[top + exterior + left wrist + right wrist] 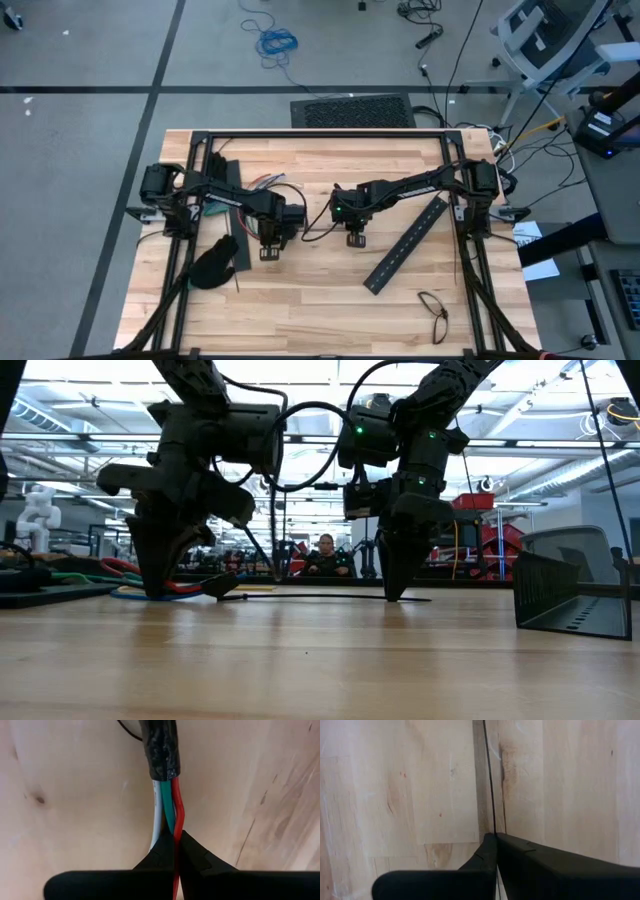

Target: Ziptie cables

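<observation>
Showing the wooden table (pixel 330 300), both arms lowered to mid-table so you can bring tie and bundle together. Your left gripper (pixel 176 851) is clamped on the red wire of the cables (pixel 170 810), left of centre, pinning the bundle just short of its black wrapped end. Your right gripper (pixel 495 840), right of centre, is closed on a ziptie (pixel 489 780) lying flat, likely ready for threading.

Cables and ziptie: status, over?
Left pincer shut on the red wire of the cables, at the table. Right pincer shut on the ziptie. Ziptie runs between them; black bar lies off to the right.
</observation>
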Motion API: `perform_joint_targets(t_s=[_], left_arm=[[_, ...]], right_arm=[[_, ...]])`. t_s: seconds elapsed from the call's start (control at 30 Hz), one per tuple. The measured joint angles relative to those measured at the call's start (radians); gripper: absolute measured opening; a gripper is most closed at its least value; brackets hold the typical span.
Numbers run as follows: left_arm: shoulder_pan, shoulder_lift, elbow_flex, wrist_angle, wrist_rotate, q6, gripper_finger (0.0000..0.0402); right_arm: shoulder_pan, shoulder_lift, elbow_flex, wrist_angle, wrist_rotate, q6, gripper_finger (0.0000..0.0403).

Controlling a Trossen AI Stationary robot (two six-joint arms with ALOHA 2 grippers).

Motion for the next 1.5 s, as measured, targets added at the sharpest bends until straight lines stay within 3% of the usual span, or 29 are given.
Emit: perform_joint_targets(t_s=[0.37, 1.5], left_arm=[[0.015, 0.016, 0.023, -0.027, 0.021, -0.017, 0.0004], [0.035, 0.017, 0.023, -0.039, 0.022, -0.029, 0.0004]], right_arm=[[-0.001, -0.043, 0.005, 0.005, 0.039, 0.007, 0.0], [0.083, -0.208, 0.039, 0.016, -0.054, 0.047, 0.0]])
